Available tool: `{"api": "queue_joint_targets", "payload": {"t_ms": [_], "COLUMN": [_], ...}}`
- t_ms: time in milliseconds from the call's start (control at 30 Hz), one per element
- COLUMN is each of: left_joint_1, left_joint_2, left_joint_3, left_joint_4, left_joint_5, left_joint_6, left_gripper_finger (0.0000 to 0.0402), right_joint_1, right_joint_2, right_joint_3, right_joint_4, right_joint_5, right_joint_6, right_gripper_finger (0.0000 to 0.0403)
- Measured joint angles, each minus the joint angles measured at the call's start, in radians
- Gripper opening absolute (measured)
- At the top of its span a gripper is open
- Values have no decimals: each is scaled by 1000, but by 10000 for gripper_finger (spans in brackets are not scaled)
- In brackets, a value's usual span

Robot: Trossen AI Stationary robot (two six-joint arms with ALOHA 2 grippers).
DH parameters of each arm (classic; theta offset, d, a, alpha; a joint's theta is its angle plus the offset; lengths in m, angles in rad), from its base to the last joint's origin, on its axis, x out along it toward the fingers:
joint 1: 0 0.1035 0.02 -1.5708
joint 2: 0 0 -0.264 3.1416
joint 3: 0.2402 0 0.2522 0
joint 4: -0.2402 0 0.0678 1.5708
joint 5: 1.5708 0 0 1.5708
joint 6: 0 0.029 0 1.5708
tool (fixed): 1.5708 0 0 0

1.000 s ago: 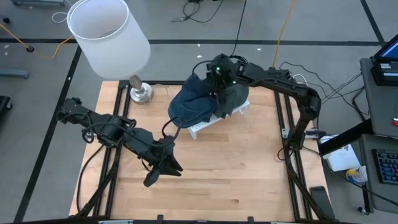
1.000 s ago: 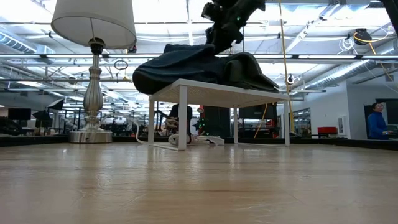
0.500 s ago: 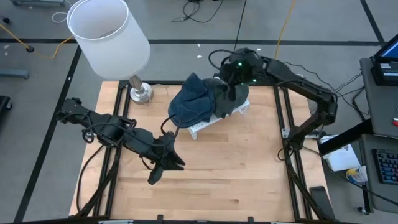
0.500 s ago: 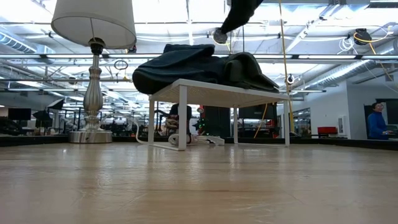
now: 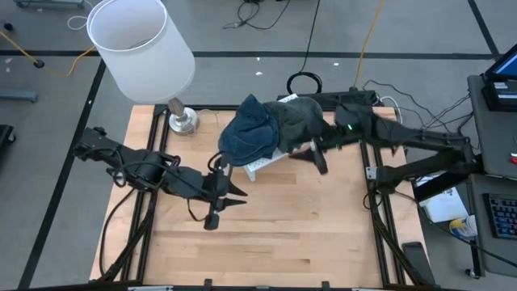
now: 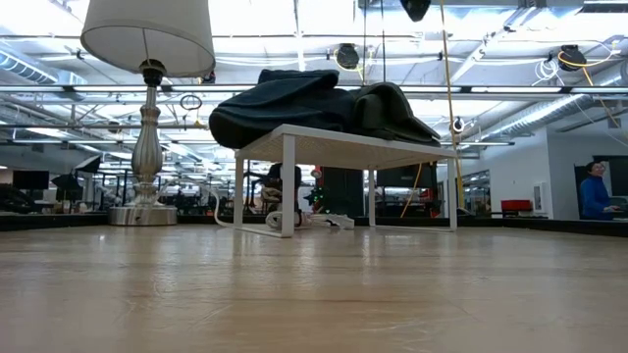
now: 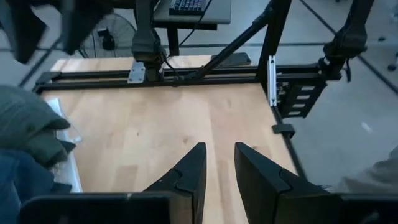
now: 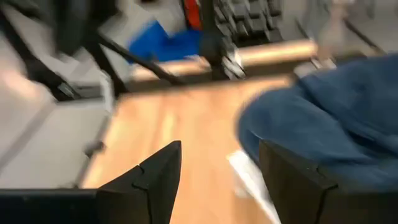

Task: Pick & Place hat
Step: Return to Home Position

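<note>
A blue hat (image 5: 249,131) and a dark grey-green hat (image 5: 300,121) lie side by side on a small white stand (image 5: 260,165) at the table's far middle. In the low view both hats (image 6: 294,103) (image 6: 392,113) rest on the stand's top (image 6: 343,142). My right gripper (image 5: 321,164) is open and empty, raised just near and right of the stand; its tip shows at the top of the low view (image 6: 414,8). The blue hat also shows in the right wrist view (image 8: 329,118). My left gripper (image 5: 233,194) hovers over the wood near the stand, slightly open, pointing toward the table's right edge.
A lamp with a white shade (image 5: 141,48) and a silver base (image 5: 184,121) stands at the far left corner. Bare wood (image 5: 307,226) lies in front of the stand. Black frame rails (image 5: 380,202) run along the table's sides.
My right gripper has risen off the hats and swung toward the table's right and near edges, ending beside the stand. Both hats stay on the stand. My left gripper has moved a little toward the stand and turned.
</note>
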Motion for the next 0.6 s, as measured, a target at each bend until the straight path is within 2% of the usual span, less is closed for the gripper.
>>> {"api": "queue_joint_targets", "payload": {"t_ms": [167, 267, 367, 467, 600], "left_joint_1": [8, 29, 47, 62, 68], "left_joint_2": [-11, -25, -55, -102, -175], "left_joint_3": [-90, -167, -276, -400, -564], "left_joint_4": [123, 214, 332, 489, 623], "left_joint_5": [39, 85, 114, 144, 128], "left_joint_6": [97, 120, 125, 134, 111], "left_gripper_finger": [88, 88, 88, 88, 88], "right_joint_1": [85, 130, 172, 203, 220], "right_joint_2": [-140, -210, -263, -303, -347], "right_joint_3": [-337, -507, -639, -726, -822], "right_joint_4": [466, 671, 771, 791, 788], "right_joint_5": [-1, -2, -4, -3, -3], "right_joint_6": [169, 186, 176, 143, 118], "right_gripper_finger": [206, 206, 205, 206, 208]}}
